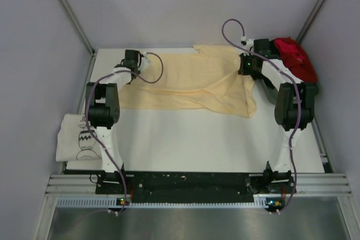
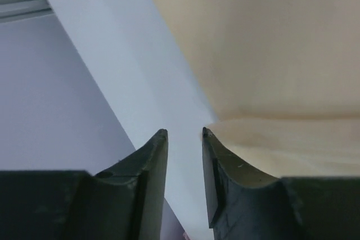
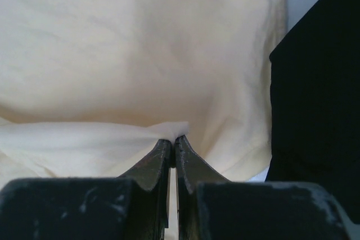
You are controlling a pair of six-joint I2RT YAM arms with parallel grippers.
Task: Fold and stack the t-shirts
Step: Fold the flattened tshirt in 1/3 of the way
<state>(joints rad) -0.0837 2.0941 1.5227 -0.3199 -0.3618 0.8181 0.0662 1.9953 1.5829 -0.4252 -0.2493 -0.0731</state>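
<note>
As you look down from the top camera, the plain pale yellow cloth t-shirt (image 1: 191, 82) lies spread and rumpled across the far part of the flat white table (image 1: 197, 139). The left gripper (image 1: 130, 60) sits at its left edge and the right gripper (image 1: 246, 64) on its right side. A white cloth t-shirt with black cartoon print (image 1: 76, 139) lies at the table's near left edge, and a crumpled red cloth t-shirt (image 1: 292, 54) lies at the far right corner.

In your left wrist view, the left gripper (image 2: 184, 133) stands spread with bare table in the gap. The yellow cloth's edge is just beside its right finger.

In your right wrist view, the right gripper (image 3: 173, 139) is pressed together, pinching a raised fold of the yellow t-shirt. Something black lies just to the right.
</note>
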